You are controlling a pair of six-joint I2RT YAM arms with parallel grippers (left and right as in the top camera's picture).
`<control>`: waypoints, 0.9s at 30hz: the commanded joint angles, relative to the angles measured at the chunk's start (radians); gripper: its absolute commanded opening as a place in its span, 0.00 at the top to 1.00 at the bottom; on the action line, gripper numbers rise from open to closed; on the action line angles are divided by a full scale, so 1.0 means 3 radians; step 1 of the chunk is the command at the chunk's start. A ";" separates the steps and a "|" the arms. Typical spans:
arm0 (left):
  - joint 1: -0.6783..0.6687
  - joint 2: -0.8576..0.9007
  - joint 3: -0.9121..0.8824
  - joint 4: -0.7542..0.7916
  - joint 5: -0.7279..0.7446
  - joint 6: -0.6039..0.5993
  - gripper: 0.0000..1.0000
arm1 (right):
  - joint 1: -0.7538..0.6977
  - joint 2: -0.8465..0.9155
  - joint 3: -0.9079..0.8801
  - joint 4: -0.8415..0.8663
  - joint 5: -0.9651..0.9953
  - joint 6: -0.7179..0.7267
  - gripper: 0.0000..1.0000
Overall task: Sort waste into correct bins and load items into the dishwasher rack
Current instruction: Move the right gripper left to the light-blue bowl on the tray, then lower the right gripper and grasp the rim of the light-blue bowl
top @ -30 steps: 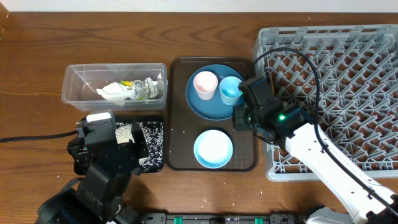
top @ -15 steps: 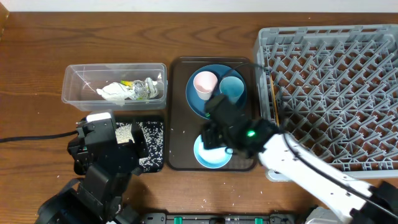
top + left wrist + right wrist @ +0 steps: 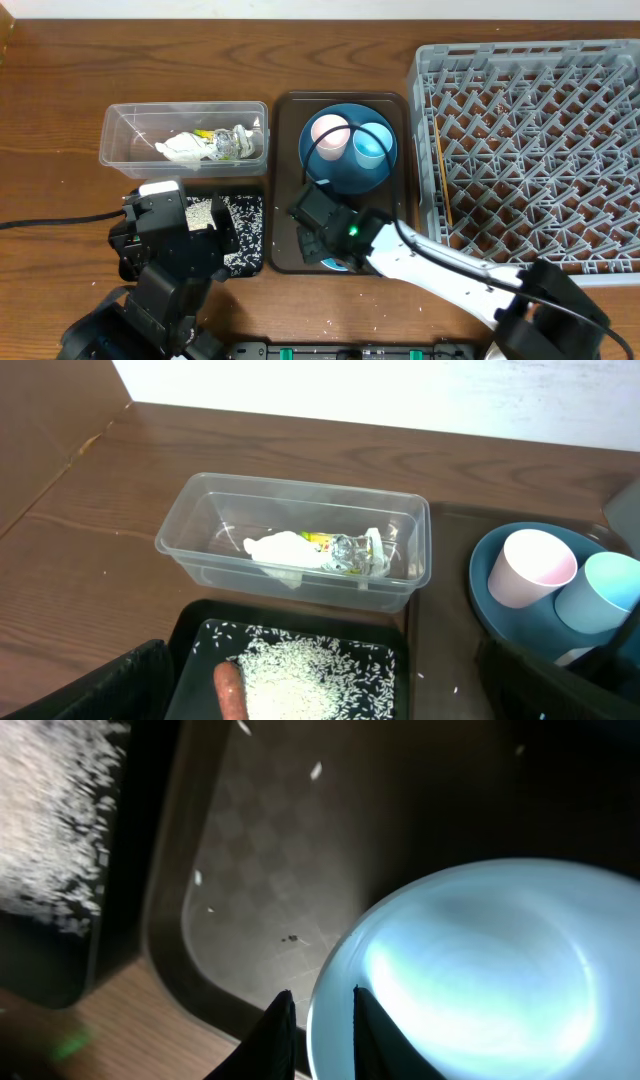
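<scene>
Two robot arms work over a wooden tabletop (image 3: 60,90), seen from above and from both wrists. At upper left, the clear tub (image 3: 120,150) holds the crumpled white paper (image 3: 183,149), the foil wrapper (image 3: 238,140) and the yellow-green packet (image 3: 207,134), all bunched toward its right half. Just below it sits the black tray (image 3: 290,618), its floor strewn with white rice (image 3: 300,675). The small reddish-brown sausage (image 3: 230,692) lies at the left edge of the heap.

The left arm (image 3: 165,250) hangs over this tray. The left jaws stand wide apart and hold nothing, one dark finger at each lower corner of the wrist view.

At centre, the brown serving tray (image 3: 290,170) carries the dark-blue plate (image 3: 345,178) in its upper half. The pink cup (image 3: 330,133) and the light-blue cup (image 3: 371,145) stand side by side on the plate, mouths up. In the tray's lower half lies the pale-blue bowl (image 3: 470,970), largely hidden from above by the right arm (image 3: 450,275), which reaches in from lower right. The right jaws are narrowly parted astride the bowl's rim, one finger (image 3: 283,1025) outside and one inside; whether they pinch it I cannot tell.

Filling the right side, the grey dishwasher rack (image 3: 540,130) holds the wooden chopsticks (image 3: 441,180), which lie lengthwise along its left edge among the pegs.
</scene>
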State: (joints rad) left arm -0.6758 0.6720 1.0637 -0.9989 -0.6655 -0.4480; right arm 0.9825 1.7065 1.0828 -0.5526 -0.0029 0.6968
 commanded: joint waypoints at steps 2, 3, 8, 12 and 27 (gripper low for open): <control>0.0011 -0.0003 0.0052 -0.0011 -0.0076 -0.0015 0.01 | 0.0052 0.0092 -0.0014 0.0014 0.0071 0.0090 0.82; 0.0011 -0.0003 0.0052 -0.0011 -0.0078 -0.0015 0.01 | 0.0058 0.0103 -0.0014 0.0013 0.0071 0.0117 0.82; 0.0011 -0.0003 0.0052 -0.0011 -0.0076 -0.0017 0.01 | 0.0113 0.0134 -0.0014 0.0004 0.0074 0.0132 0.82; 0.0011 -0.0003 0.0052 -0.0010 -0.0078 -0.0015 0.01 | 0.0154 0.0135 -0.0014 0.0008 0.0099 0.0132 0.81; 0.0011 -0.0003 0.0052 -0.0011 -0.0078 -0.0015 0.01 | 0.0155 0.0135 -0.0014 -0.0053 0.0135 0.0131 0.81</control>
State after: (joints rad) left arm -0.6758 0.6720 1.0637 -0.9989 -0.6655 -0.4480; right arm 1.0069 1.7363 1.0828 -0.5648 0.0177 0.7242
